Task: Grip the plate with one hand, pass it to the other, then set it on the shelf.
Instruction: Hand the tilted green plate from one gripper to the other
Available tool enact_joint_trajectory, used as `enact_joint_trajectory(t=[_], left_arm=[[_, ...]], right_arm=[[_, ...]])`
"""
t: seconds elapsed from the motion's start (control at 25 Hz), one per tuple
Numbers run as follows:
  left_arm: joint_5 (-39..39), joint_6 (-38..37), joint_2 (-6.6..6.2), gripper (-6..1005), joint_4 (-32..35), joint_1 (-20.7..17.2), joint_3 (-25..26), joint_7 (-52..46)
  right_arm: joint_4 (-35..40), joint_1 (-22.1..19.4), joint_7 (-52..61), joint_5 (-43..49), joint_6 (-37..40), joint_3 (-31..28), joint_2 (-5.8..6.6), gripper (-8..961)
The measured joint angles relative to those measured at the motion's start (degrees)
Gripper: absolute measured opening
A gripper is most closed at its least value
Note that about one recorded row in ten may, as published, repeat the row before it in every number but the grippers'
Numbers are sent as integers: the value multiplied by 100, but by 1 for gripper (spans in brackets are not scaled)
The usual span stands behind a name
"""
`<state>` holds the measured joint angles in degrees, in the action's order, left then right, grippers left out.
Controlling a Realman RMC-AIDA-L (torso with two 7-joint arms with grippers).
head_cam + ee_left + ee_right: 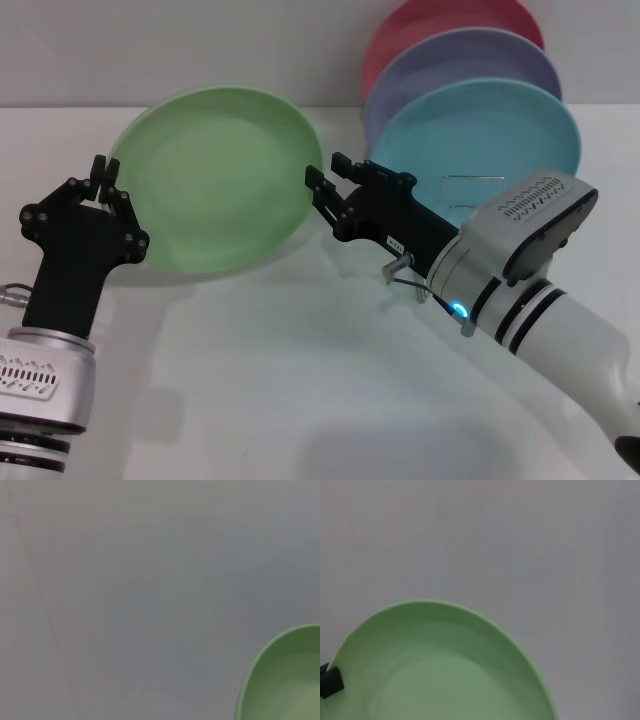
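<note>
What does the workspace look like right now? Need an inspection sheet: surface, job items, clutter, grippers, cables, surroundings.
Surface: white table.
Job's things: light green plate tilted up, held off the table by the left gripper; wire plate rack mostly hidden behind the right arm.
Clutter: turquoise plate, lavender plate and red plate standing upright in the rack.
Grippers: left gripper at the plate's left rim; right gripper at its right rim.
Cables: thin grey cable by the left arm.
Surroundings: nothing seen.
</note>
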<state>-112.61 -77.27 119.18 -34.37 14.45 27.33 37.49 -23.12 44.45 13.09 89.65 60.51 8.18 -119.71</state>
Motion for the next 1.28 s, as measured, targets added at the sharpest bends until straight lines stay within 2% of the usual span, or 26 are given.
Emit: enact_joint_trajectory(t=[0.6,1.28], left_arm=[[-29,-49,0,34,-55,-47,-69,56],[-42,-126,0,34,-52,-56,-132,57]], right_arm=[[0,20,0,0,-2,0,-9,256],[-75,-1,-266,-1,-120,-209,-9,209]])
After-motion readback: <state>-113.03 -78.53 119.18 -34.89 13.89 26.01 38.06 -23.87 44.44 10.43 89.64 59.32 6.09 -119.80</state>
